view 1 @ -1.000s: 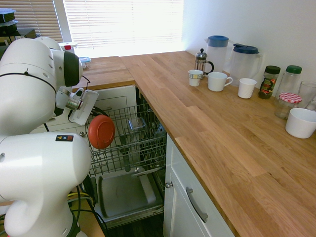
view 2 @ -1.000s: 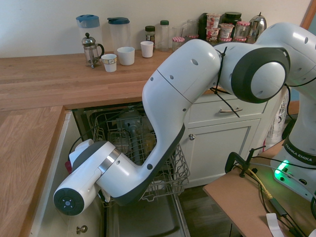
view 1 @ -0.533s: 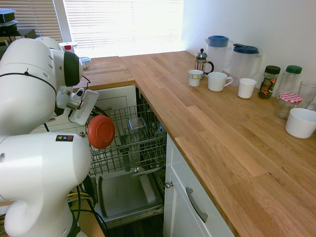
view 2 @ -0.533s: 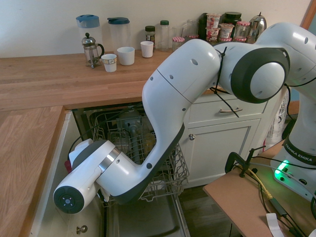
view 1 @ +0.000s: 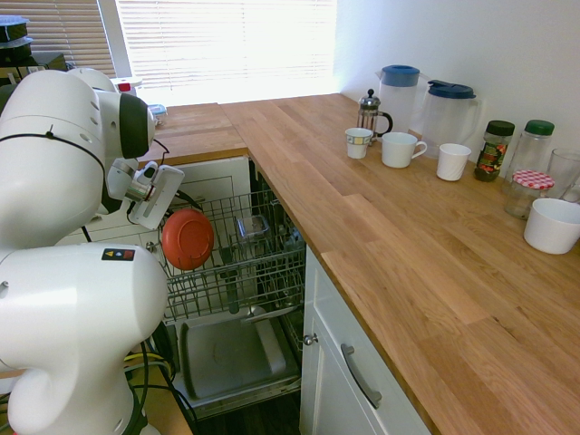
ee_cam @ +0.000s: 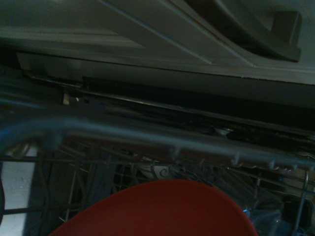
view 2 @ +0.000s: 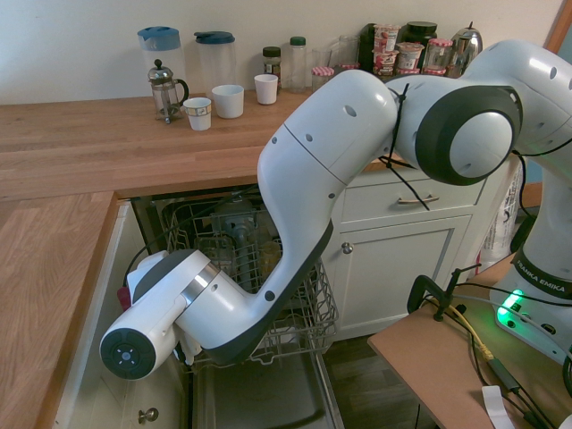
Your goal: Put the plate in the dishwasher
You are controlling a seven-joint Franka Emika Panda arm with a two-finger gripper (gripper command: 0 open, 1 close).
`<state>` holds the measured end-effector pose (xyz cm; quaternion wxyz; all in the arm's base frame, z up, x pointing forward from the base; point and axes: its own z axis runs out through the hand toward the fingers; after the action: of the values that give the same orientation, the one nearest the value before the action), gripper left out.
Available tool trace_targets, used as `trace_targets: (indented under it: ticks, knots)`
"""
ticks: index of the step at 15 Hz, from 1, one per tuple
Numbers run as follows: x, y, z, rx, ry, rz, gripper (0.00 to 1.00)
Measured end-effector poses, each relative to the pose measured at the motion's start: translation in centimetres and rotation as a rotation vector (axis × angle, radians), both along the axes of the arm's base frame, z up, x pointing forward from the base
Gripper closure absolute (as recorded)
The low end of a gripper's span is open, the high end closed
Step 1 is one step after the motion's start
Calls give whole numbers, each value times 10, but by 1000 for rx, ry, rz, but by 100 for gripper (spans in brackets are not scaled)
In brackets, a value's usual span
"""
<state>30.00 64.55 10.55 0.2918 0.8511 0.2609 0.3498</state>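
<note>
Plate [view 1: 188, 240] just below jaws, near dishwasher rack [view 1: 262, 294].

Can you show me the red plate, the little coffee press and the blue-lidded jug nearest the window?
Red plate [view 1: 188, 240]: first exterior view, its middle.
Coffee press [view 1: 368, 116]: first exterior view, its glass body.
Jug [view 1: 400, 70]: same view, its blue lid.

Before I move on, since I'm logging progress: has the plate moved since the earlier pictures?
Yes, slightly: in the first exterior view, the plate shifted up and right against the wire rack.
</note>
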Motion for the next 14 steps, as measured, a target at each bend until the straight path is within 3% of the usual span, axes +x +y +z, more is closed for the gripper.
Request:
trace_targets:
  ticks: [7, 14]
  knots:
    - [-44, -1, 35, 131, -14, -10, 0]
    - [-78, -15, 107, 218, 20, -70, 0]
